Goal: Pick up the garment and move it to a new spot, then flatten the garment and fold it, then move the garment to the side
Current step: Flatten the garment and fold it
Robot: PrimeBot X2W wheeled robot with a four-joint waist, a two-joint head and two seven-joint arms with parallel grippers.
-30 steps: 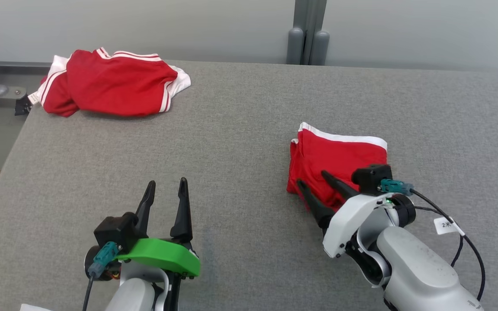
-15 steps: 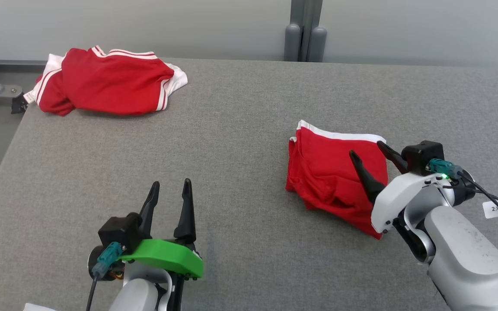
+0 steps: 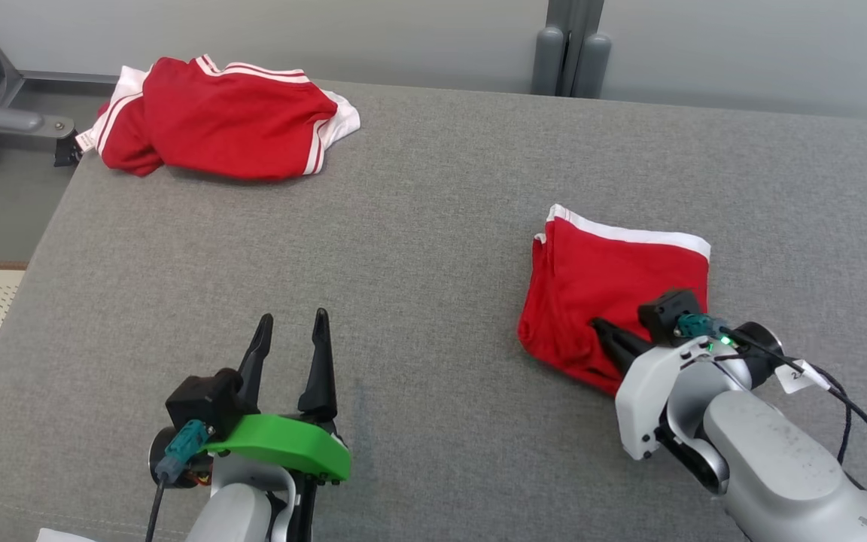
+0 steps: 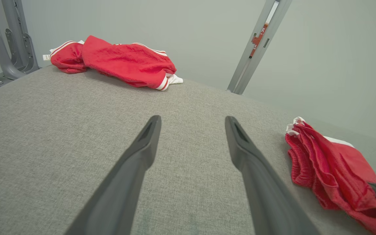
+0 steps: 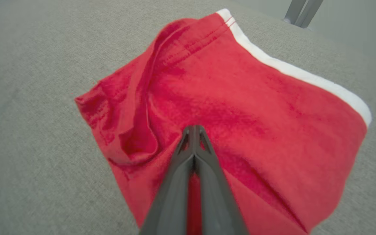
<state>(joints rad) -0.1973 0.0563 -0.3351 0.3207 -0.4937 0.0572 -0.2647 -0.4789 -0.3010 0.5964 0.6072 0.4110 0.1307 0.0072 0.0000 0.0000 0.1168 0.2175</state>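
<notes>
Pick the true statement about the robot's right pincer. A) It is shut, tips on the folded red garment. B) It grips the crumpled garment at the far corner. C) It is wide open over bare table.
A: the right pincer has its fingers together, tips pressed into the folded red garment.

Folded garment (image 3: 614,278): bright red, white band on one edge, red stitch rows beside it. Crumpled garment (image 3: 230,113): same red w/ thin white stripes + white trim. Table (image 3: 433,211): mid-grey weave, fine speckle. Left gripper (image 3: 292,316): black fingers, bright green bracket (image 3: 283,446), teal plug (image 3: 181,446). Right gripper (image 3: 597,325): dark fingers, pale grey-white shell, teal plug, small green light. Wall (image 3: 328,30) pale grey; post (image 3: 570,45) darker grey
</notes>
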